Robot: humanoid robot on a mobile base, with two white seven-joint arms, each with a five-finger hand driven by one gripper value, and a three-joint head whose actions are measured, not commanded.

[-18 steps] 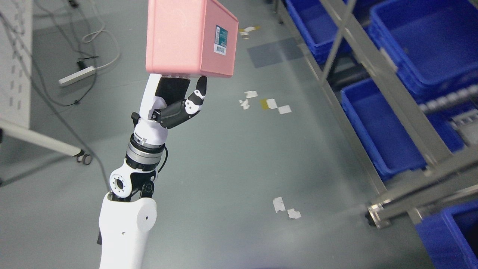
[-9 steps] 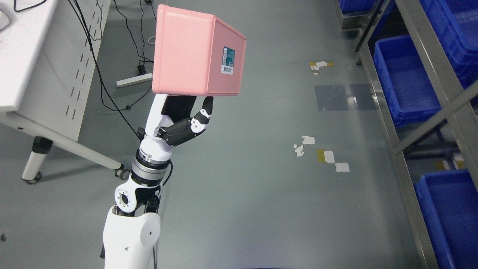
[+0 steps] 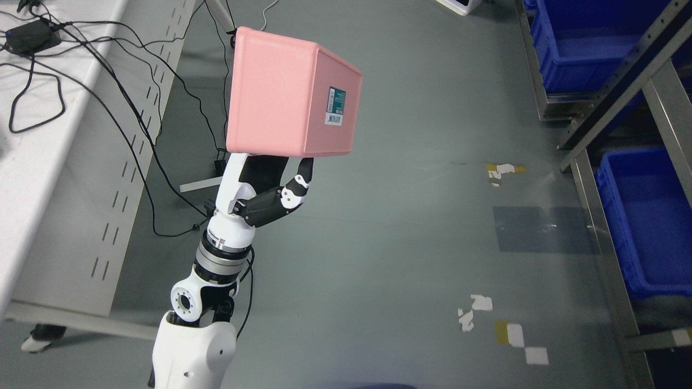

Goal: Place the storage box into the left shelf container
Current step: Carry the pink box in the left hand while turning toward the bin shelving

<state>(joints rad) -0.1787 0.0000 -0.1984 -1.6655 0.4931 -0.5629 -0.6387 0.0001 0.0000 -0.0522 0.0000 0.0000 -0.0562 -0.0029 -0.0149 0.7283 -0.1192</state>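
Storage box [image 3: 281,97], pink with a small barcode label [image 3: 335,107] on 1 side, is held up above the grey floor [image 3: 389,259], gripped from below by the left hand [image 3: 265,183]. Blue shelf containers [image 3: 643,216] sit well apart at the right; a white worktop [image 3: 59,162] with cables stands at the left.
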